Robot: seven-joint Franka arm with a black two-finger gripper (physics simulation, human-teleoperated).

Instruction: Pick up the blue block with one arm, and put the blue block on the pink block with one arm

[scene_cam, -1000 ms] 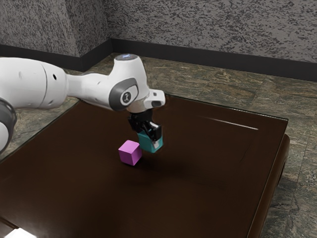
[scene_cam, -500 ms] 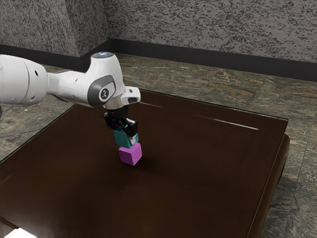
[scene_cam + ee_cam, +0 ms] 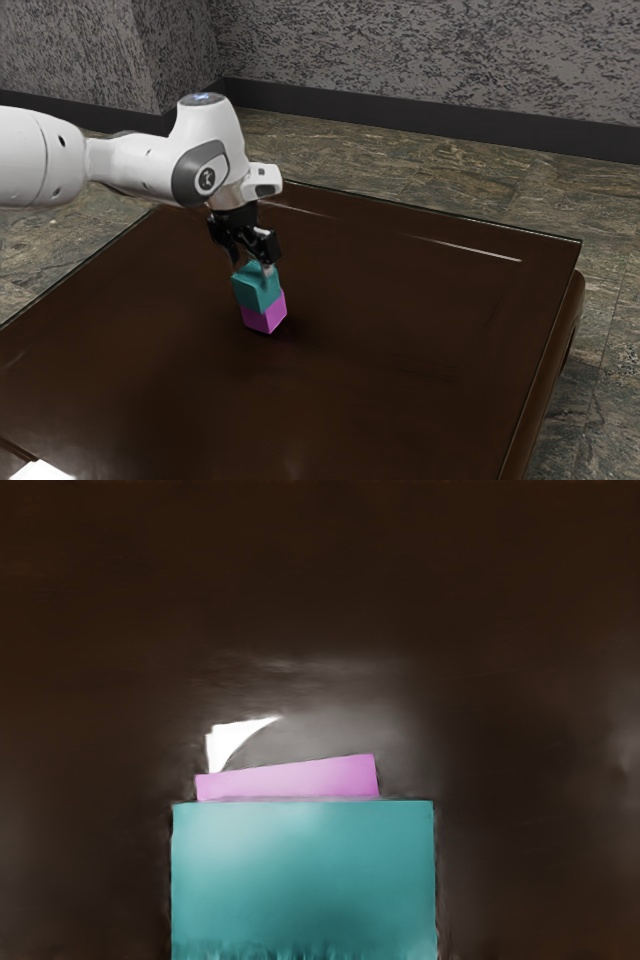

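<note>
The blue block (image 3: 256,289) sat on top of the pink block (image 3: 263,313), turned slightly askew so that its corners did not line up with those below. The stack stood on the table (image 3: 430,350), nearer the edge on the exterior view's left than the edge on its right and well in from both. The gripper (image 3: 256,263) hung just over the blue block with its fingers spread, pinching nothing as far as we could judge. In the wrist view the blue block (image 3: 303,875) lay close under the hand with a strip of the pink block (image 3: 288,778) showing past it. We judged the blue block light, rigid and smooth-sided, not fragile but liable to slide on the pink top. A hold across two opposite flat faces near mid-height seemed best. Neither block bore any label or writing, and a small mark on the arm (image 3: 120,165) was too small to read.
</note>
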